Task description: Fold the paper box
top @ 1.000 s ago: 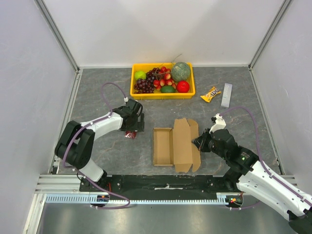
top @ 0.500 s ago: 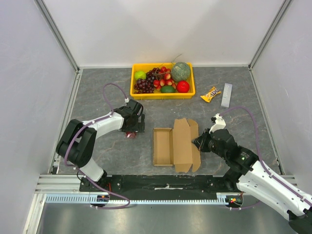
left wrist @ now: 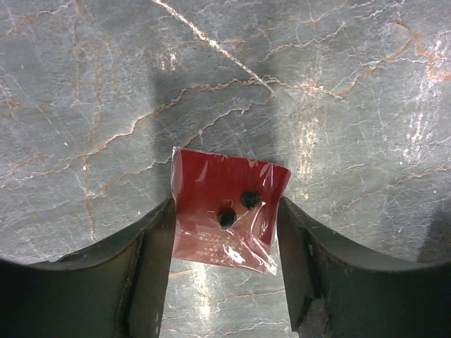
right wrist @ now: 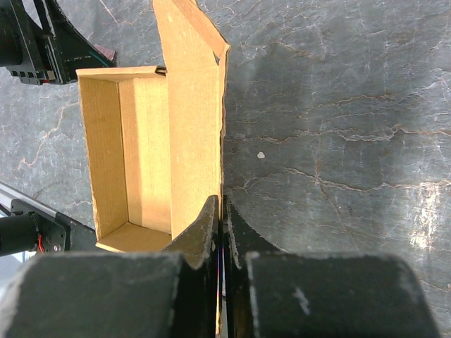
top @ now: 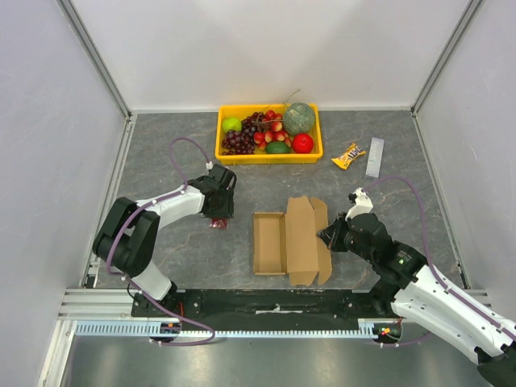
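Trouble is sitting on the left first: the left jaws are straddling a small red packet (left wrist: 225, 215), not the paper box (top: 289, 239). Their inner faces are lying right against the wrapper's sides, and we are not able to tell whether they are pinching it. We are judging that the slick wrapper could crumple or skid on the desk (top: 161, 169), while that arm is doing nothing for the fold.

Mid-desk, the box is lying half made, with an open trough on its left and loose flaps spreading right. Further right, the right jaws are pinching shut on a flap's thin edge. We are thinking a pull from so narrow a hold could slip off, tear the card, or drag the whole unpinned box.

The left wrist view is showing the packet's clear wrapper and two dark spots, a mere speck from above. The right wrist view is showing the flap edge running between the jaws. Only the top view is showing packet and box lying apart.
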Tool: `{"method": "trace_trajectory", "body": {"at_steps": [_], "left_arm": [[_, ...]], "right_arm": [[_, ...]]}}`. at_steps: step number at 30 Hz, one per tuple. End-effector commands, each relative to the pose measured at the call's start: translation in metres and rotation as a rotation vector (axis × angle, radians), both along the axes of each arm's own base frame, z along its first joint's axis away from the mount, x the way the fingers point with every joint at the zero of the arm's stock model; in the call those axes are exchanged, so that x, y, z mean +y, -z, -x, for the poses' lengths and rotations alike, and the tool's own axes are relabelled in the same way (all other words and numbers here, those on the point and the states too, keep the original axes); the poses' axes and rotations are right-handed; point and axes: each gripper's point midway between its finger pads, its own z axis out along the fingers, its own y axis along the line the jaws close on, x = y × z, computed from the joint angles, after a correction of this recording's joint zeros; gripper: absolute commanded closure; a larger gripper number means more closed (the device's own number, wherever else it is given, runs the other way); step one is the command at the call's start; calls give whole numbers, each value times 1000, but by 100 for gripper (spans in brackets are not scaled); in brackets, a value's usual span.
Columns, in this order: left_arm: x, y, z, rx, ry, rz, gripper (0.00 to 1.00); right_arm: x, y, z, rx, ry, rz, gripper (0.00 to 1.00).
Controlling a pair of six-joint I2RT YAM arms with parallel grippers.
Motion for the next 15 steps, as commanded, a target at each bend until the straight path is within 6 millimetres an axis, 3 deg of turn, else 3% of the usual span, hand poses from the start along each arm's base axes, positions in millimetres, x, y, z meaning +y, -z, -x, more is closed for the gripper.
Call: {"method": "trace_trajectory", "body": {"at_steps": [1,7,15], "left_arm": [[-3,16,14,63,5,28,39],[-6,1,9,29,5,52,48],[-19,-53,-5,-78,26,133,53]], "right_arm": [[5,-18,-4,-39,-5,-39,94],[5,-19,-5,-40,-6,-37,94],[5,-17,-4,-37,-5,-37,94]]}}
